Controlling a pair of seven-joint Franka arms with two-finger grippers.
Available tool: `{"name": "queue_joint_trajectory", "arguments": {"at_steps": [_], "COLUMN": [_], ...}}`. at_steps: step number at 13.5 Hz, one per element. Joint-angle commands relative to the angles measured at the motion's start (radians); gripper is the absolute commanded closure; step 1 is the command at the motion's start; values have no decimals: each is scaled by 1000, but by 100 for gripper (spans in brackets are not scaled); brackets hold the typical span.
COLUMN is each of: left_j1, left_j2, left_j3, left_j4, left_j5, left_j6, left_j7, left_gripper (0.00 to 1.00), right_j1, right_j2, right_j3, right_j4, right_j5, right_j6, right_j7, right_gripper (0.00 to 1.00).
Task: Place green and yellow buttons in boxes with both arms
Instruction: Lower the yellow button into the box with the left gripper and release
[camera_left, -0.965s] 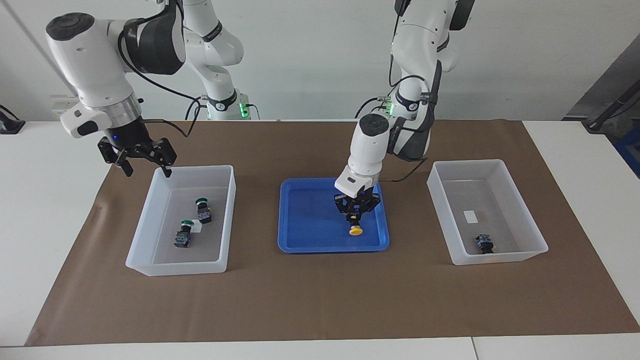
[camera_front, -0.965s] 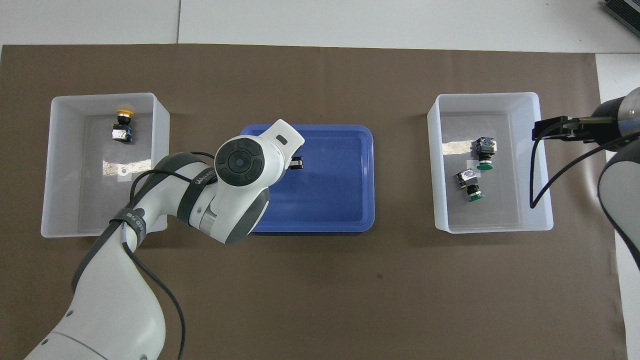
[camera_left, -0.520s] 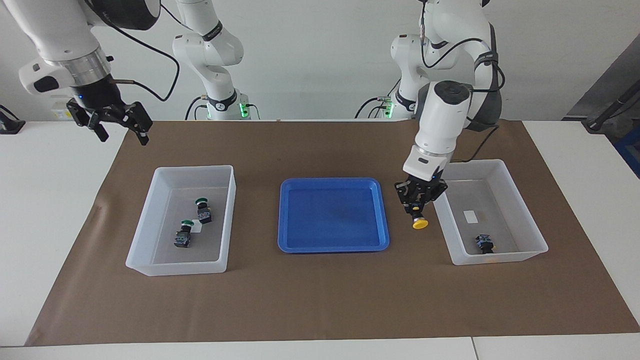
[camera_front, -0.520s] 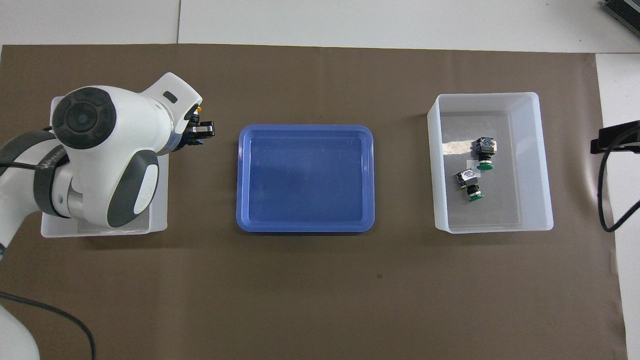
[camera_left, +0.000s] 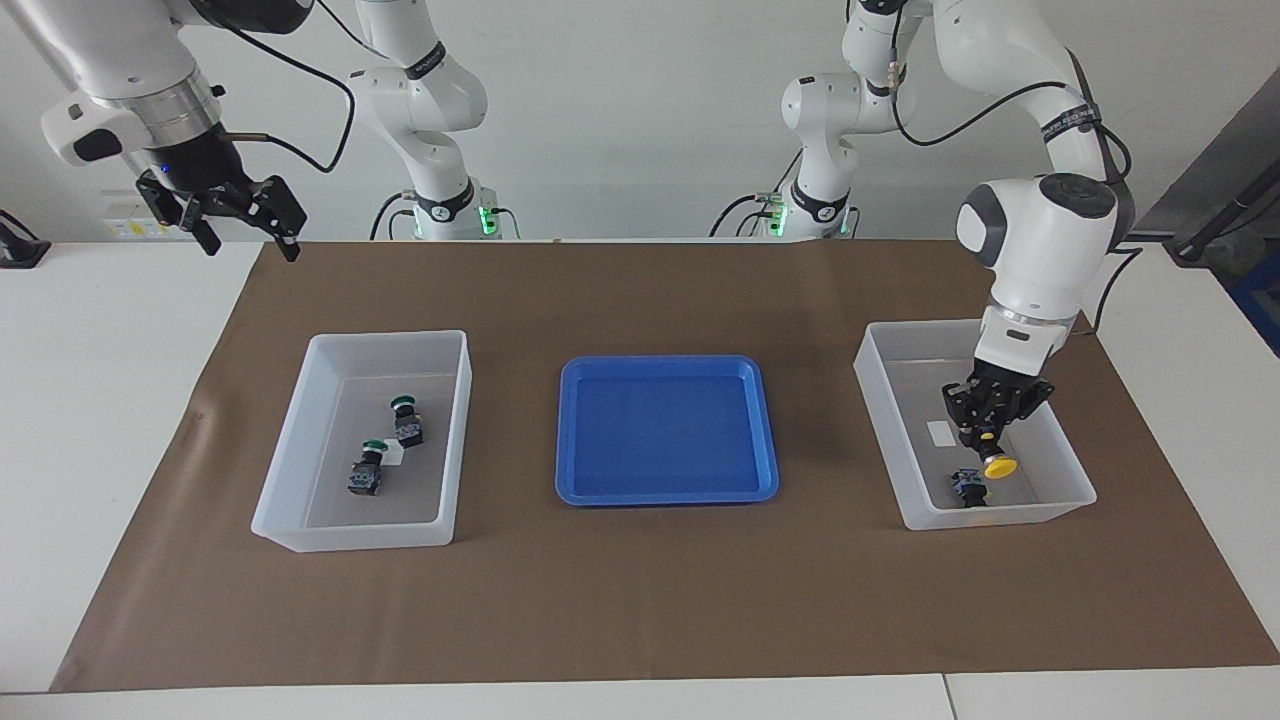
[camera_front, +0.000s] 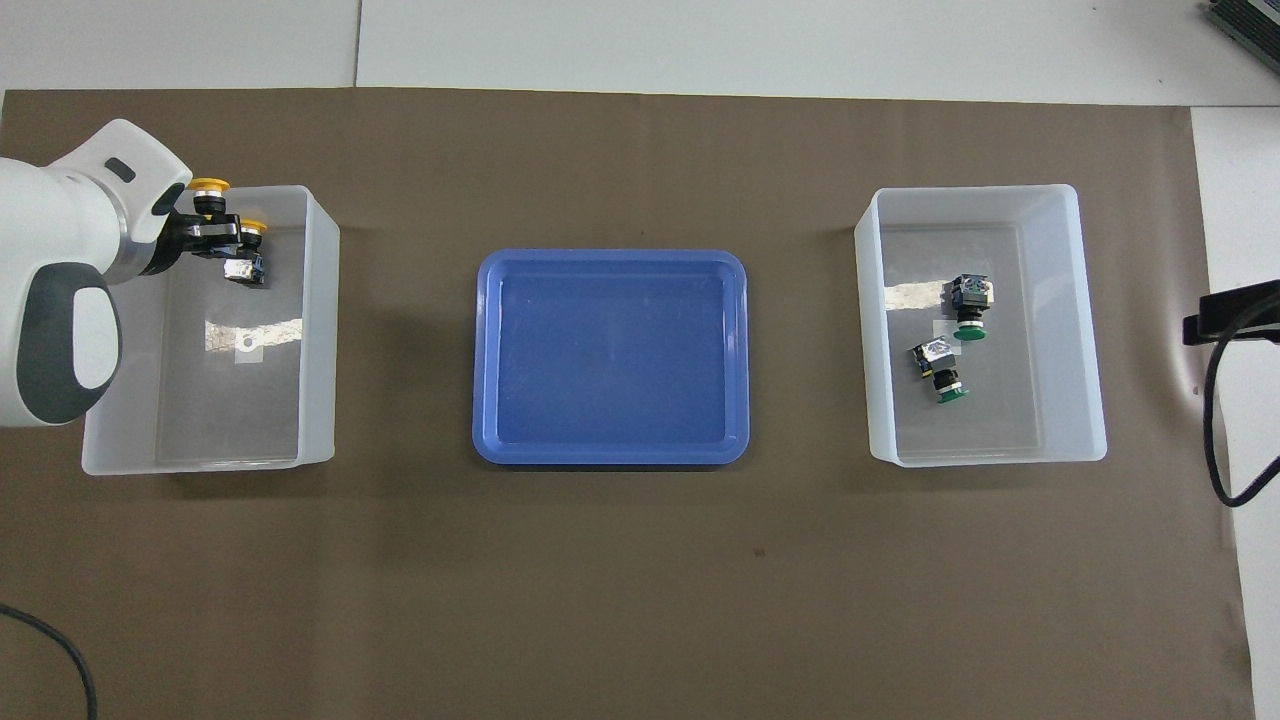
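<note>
My left gripper (camera_left: 986, 436) is shut on a yellow button (camera_left: 999, 467), cap pointing sideways, and hangs above the box (camera_left: 878, 400) at the left arm's end. A second yellow button (camera_left: 968, 488) lies on that box's floor just beside it. From overhead the held yellow button (camera_front: 209, 186) shows at the box's (camera_front: 318, 330) end farthest from the robots. Two green buttons (camera_left: 405, 420) (camera_left: 367, 468) lie in the other box (camera_left: 300, 440). My right gripper (camera_left: 250, 245) is open and holds nothing, raised over the mat's side edge at the right arm's end.
A shallow blue tray (camera_left: 665, 493) sits between the two boxes on the brown mat (camera_left: 640, 600). White tabletop borders the mat. The right arm's black cable (camera_front: 1215, 420) hangs over the mat's edge beside the box with the green buttons (camera_front: 968, 305).
The left gripper lifted the yellow button off the blue tray and carried it to above the box at its end. The right gripper rose and drew back from the green buttons' box.
</note>
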Motion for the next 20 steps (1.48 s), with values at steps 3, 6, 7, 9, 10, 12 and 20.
{"name": "queue_joint_trajectory", "arguments": {"at_steps": [3, 6, 7, 9, 10, 12, 20], "left_j1": [77, 101, 108, 114, 112, 114, 108], "left_j2": [49, 84, 101, 143, 163, 184, 220], "left_j3": [-13, -13, -12, -12, -12, -12, -12], "left_j4": [-34, -37, -38, -37, -37, -37, -64], "left_j5": [11, 11, 11, 11, 11, 12, 12], "left_j6": [121, 144, 163, 224, 253, 299, 368], "left_j7": [95, 147, 180, 216, 216, 218, 326], "left_gripper": [100, 100, 100, 100, 100, 96, 92], "right_j1": [54, 48, 43, 60, 63, 63, 66], "right_j2": [-17, 38, 68, 63, 55, 38, 35], "right_j3": [-86, -80, -82, -82, -82, -82, -82], "right_j4": [-16, 42, 111, 98, 78, 46, 41], "right_j5": [5, -6, 4, 8, 8, 8, 8], "right_j6": [1, -69, -100, -85, -78, -63, -55], "right_j7": [-24, -24, -24, -12, -12, -20, -21], "right_gripper": [0, 0, 0, 0, 0, 0, 0]}}
